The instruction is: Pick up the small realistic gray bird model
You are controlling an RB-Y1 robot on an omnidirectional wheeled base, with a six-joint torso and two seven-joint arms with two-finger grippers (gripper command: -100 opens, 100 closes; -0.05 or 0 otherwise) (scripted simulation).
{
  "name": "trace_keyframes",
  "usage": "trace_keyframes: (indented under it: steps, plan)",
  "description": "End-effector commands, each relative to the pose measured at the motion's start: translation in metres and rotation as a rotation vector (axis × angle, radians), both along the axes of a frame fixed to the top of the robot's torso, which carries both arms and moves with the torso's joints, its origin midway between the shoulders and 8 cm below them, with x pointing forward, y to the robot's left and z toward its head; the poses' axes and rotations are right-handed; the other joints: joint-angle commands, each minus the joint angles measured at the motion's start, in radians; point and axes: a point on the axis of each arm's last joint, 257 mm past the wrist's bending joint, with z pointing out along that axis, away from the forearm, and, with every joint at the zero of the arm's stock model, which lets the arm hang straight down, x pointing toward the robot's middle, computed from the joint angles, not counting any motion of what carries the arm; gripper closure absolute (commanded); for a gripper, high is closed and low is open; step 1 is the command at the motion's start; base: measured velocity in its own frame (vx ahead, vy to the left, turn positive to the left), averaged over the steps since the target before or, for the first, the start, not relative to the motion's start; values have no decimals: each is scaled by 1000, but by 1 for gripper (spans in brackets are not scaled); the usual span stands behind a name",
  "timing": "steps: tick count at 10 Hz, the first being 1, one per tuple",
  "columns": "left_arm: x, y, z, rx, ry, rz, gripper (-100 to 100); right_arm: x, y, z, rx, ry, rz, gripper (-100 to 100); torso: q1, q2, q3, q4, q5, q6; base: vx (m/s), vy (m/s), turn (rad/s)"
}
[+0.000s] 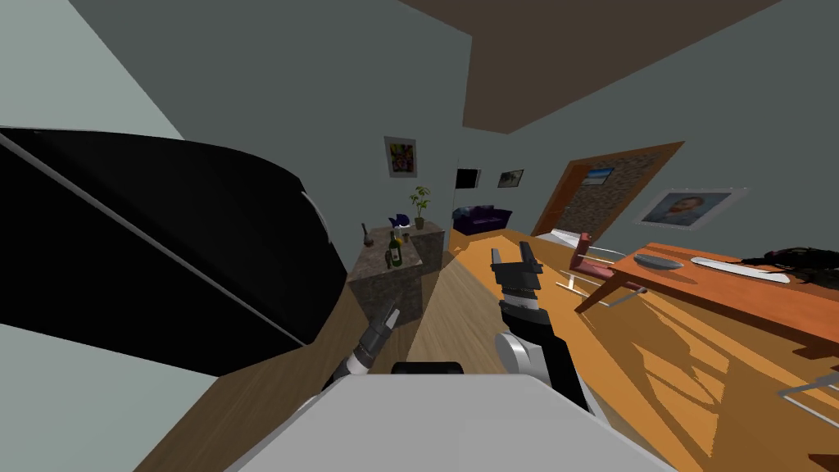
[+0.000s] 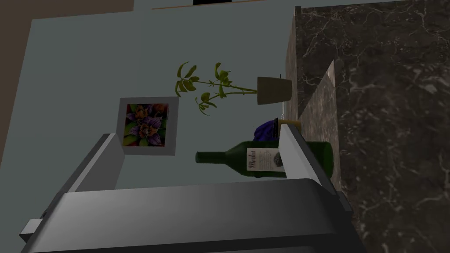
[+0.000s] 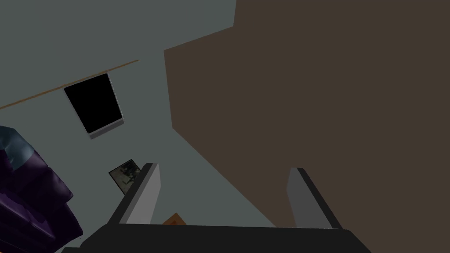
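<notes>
A dark marble counter (image 1: 378, 283) stands ahead of me, left of centre. At its left edge is a small dark grey figure (image 1: 365, 234), too small to tell if it is the bird. A green wine bottle (image 1: 395, 250), a blue-purple object (image 1: 399, 220) and a potted plant (image 1: 419, 205) also stand on the counter. My left gripper (image 1: 391, 315) hangs low before the counter's front. In the left wrist view the left gripper (image 2: 200, 153) is open, with the bottle (image 2: 246, 159) and the blue-purple object (image 2: 265, 131) beyond it. My right gripper (image 1: 514, 257) is raised over the floor, and its wrist view shows the gripper (image 3: 224, 193) open and empty.
A large black area (image 1: 156, 246) bulges in from the left, close to the counter. An orange dining table (image 1: 721, 283) with a plate and chairs stands at the right. A purple sofa (image 1: 482, 218) sits by the far wall, and wooden floor (image 1: 459, 303) runs towards it.
</notes>
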Motion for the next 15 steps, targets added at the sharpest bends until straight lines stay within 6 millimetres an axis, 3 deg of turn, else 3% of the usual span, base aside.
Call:
trace_keyframes:
  steps: [1, 4, 5, 6, 8, 9, 10, 15]
  plan:
    - [-17, 1, -31, 4, 81, -35, -100, 0, 0, 0, 0, 0, 0, 0, 0, 0, 0, 0, 0, 0, 2, -67, -161]
    - [-40, 16, -80, 67, 199, -71, -100, 0, 0, 0, 0, 0, 0, 0, 0, -2, -1, 0, 0, 0, 6, -56, -99]
    - [-41, 18, -81, 76, 202, -77, -100, 0, 0, 0, 0, 0, 0, 0, 1, -2, -1, 0, 0, 0, 2, -12, 1]
    - [-59, 27, -108, 80, 283, -88, -100, 0, 0, 0, 0, 0, 0, 0, 3, -2, -1, 0, 1, 0, 16, -30, -187]
    - [-64, 34, -116, 116, 299, -103, -100, 0, 0, 0, 0, 0, 0, 0, 3, -2, -1, -1, 1, 0, 14, -19, -31]
    - [-84, 47, -141, 125, 383, -108, -100, 0, 0, 0, 0, 0, 0, 0, 3, -2, -1, 0, 1, 0, 21, -29, -161]
    - [-88, 54, -147, 151, 395, -117, -100, 0, 0, 0, 0, 0, 0, 0, 3, -3, -2, -1, 1, 0, 25, -27, -119]
    - [-163, 124, -209, 246, 656, -138, -100, 0, 0, 0, 0, 0, 0, 0, 3, -5, -3, -1, 1, 0, 53, -22, -158]
